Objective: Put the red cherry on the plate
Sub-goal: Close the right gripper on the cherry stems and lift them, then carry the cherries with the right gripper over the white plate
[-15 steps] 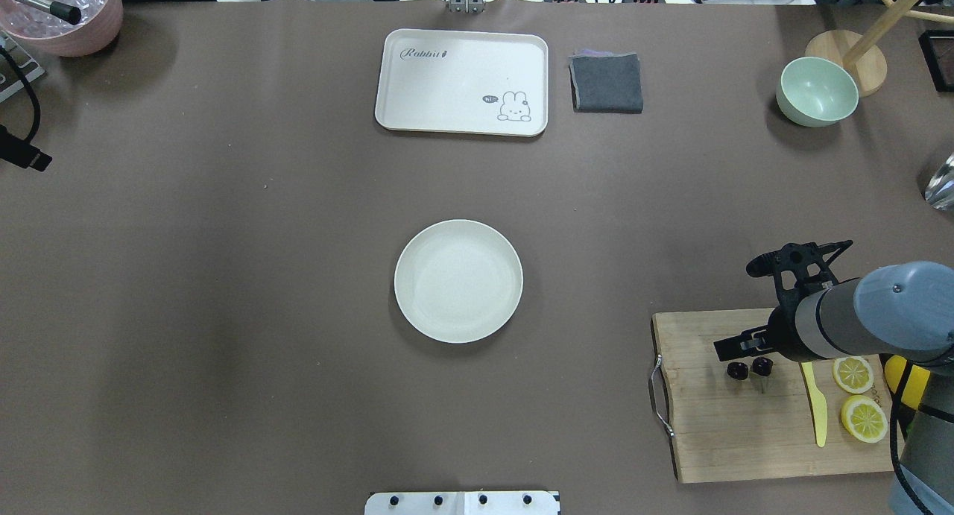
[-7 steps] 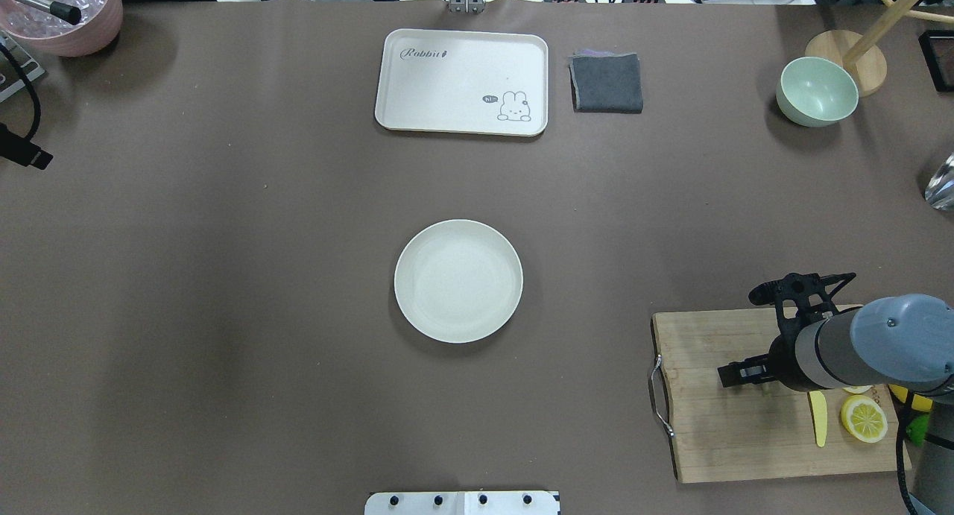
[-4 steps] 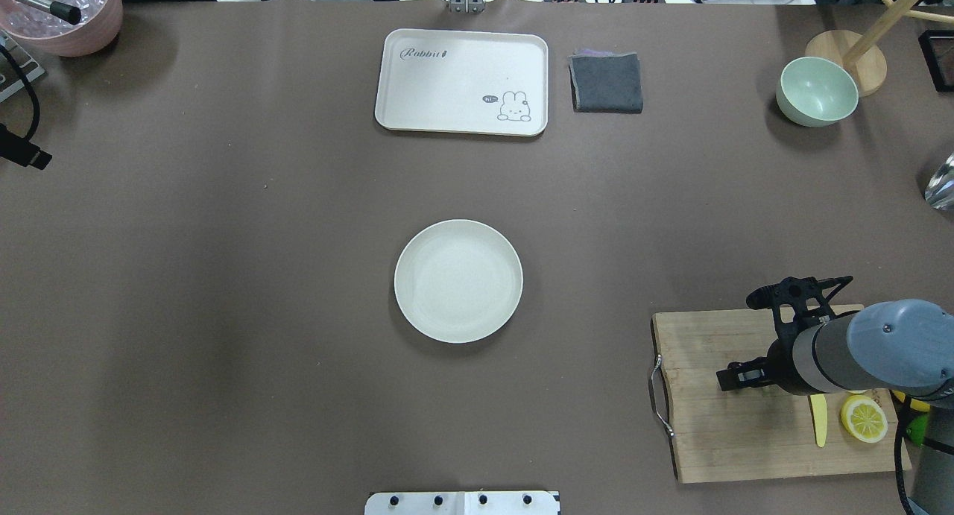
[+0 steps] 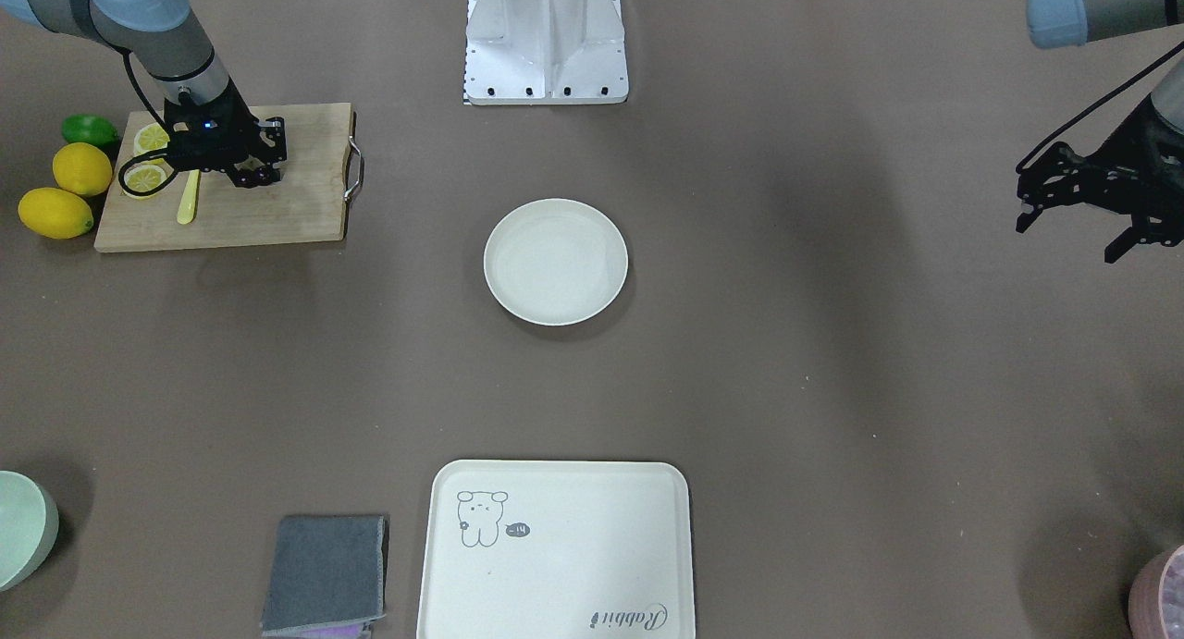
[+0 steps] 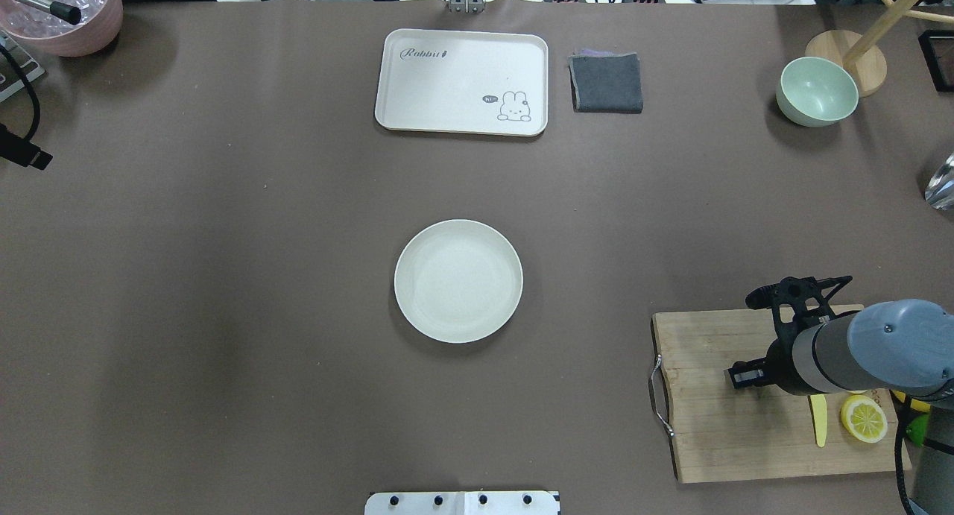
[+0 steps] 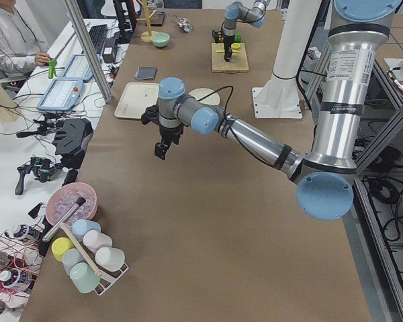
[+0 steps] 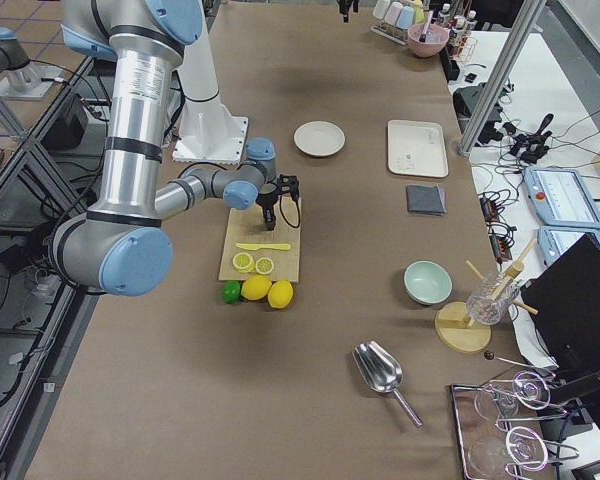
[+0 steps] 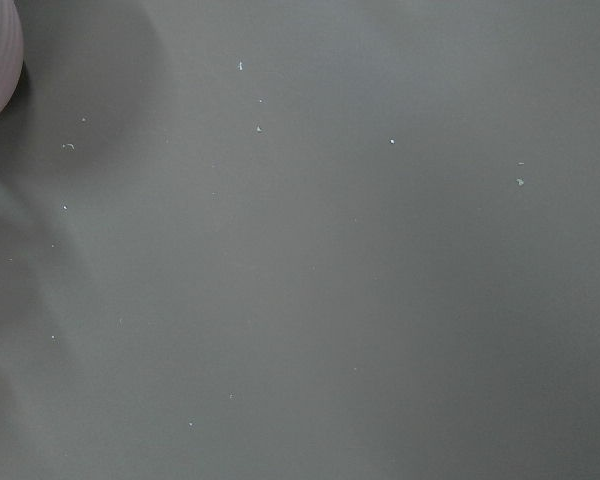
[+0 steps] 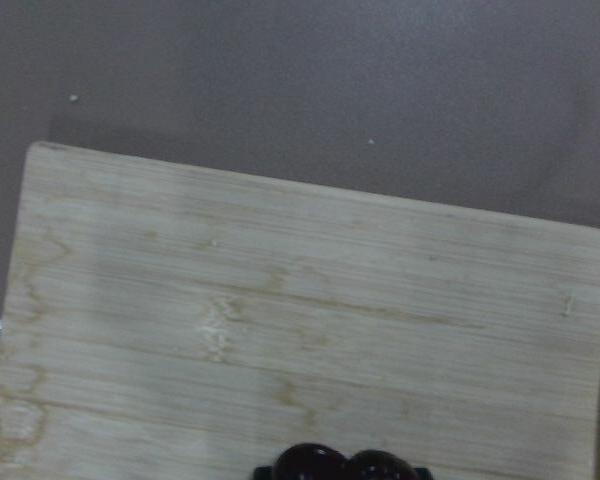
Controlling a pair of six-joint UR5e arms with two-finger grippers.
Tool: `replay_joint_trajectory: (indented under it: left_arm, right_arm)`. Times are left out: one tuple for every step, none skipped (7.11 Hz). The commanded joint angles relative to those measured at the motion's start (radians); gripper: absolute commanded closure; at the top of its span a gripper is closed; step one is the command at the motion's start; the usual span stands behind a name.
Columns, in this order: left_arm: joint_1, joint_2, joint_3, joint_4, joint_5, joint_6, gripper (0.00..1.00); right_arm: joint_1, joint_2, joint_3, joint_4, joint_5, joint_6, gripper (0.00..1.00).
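"What do I see from twelve o'clock round?"
"The rabbit tray [image 5: 462,83] at twelve, a grey cloth [image 5: 607,83] at one, a mint bowl [image 5: 817,92] at two."
"And at four?"
"A wooden board [image 5: 715,440] with a lemon slice [image 5: 864,418] on it."

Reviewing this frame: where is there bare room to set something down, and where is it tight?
The plate is bare, with open table all round it, out to the rabbit tray and the cutting board. The board's handle-side end is free. Its other half is crowded: right gripper, yellow knife, lemon halves, whole fruit beside the board.
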Motion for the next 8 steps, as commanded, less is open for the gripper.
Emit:
replay_joint_trajectory:
  left_arm:
    - [0.0, 0.0, 0.004, 0.0, 0.001, 0.0, 0.02]
    - [0.0, 0.0, 0.004, 0.0, -0.001, 0.0, 0.02]
    - [0.0, 0.0, 0.005, -0.002, -0.001, 0.0, 0.02]
    - [0.0, 0.006, 0.004, -0.002, -0.001, 0.0, 0.02]
    - [-0.001, 0.006, 0.004, -0.002, -0.001, 0.0, 0.02]
    - [-0.001, 0.008, 0.002, -0.002, 0.001, 0.0, 0.02]
    - [-0.001, 0.008, 0.001, -0.002, 0.001, 0.0, 0.02]
    - [-0.001, 0.008, 0.001, -0.002, 0.001, 0.0, 0.02]
  right_arm:
    - [0.017, 0.008, 0.019, -0.002, 0.012, -0.001, 0.84]
    - [0.017, 0.024, 0.028, -0.009, 0.014, -0.001, 0.84]
    - [0.018, 0.059, 0.027, -0.027, 0.014, 0.0, 0.84]
    - [0.02, 0.129, 0.027, -0.104, 0.012, 0.016, 0.84]
    - [0.018, 0.243, 0.022, -0.236, 0.014, 0.069, 0.84]
    - [0.012, 0.365, 0.007, -0.364, 0.011, 0.118, 0.84]
    - [0.006, 0.504, -0.054, -0.438, 0.011, 0.187, 0.85]
    - [0.002, 0.628, -0.15, -0.449, 0.009, 0.256, 0.85]
